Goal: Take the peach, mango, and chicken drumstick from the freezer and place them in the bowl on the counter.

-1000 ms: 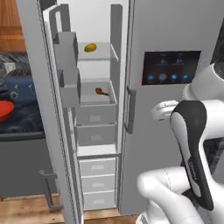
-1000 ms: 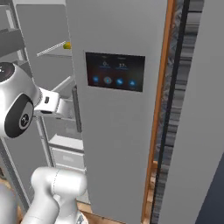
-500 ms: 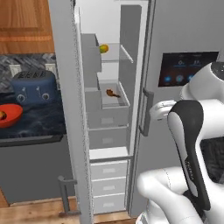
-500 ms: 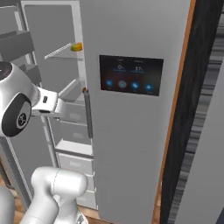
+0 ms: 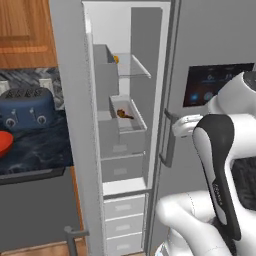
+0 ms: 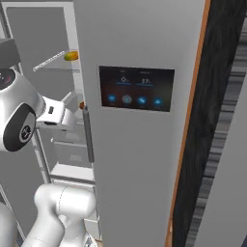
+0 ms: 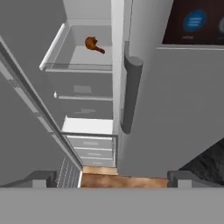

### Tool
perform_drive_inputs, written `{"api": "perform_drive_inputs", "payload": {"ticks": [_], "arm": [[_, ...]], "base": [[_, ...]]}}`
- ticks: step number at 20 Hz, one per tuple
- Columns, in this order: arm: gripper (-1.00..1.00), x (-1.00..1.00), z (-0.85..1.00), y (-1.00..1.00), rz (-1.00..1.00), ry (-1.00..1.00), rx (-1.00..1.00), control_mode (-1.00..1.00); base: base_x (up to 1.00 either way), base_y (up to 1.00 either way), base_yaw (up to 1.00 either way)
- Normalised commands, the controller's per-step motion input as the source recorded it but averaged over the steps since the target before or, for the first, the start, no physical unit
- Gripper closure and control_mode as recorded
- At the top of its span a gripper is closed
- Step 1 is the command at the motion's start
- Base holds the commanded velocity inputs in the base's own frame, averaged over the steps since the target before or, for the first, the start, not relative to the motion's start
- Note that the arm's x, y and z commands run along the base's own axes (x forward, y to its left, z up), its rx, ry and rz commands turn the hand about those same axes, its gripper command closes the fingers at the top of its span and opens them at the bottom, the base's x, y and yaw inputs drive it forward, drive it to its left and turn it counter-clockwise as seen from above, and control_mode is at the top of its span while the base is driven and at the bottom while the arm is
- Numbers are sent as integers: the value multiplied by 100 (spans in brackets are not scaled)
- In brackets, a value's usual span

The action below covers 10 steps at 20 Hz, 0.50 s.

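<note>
The freezer [image 5: 125, 125] stands open. The gripper [image 7: 112, 177] is fully open, holds nothing, and sits outside by the handle [image 7: 130, 94]. The drumstick [image 7: 92, 44] lies in a clear bin; a fruit [image 5: 116, 59] sits on the shelf above. Risk: reaching in may strike the handle or the door edge, since the opening is narrow.

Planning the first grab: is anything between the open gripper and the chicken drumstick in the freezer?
Nothing visible blocks it. The freezer door is open, and the chicken drumstick lies uncovered in an open-topped tray, in plain sight past the gripper.
</note>
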Motion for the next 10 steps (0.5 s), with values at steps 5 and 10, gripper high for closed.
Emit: {"api": "perform_drive_inputs", "payload": {"ticks": [5, 10], "arm": [[-100, 0, 0, 0, 0, 0, 0, 100], [-100, 0, 0, 0, 0, 0, 0, 100]], "base": [[36, 46, -10], [29, 33, 0]]}}
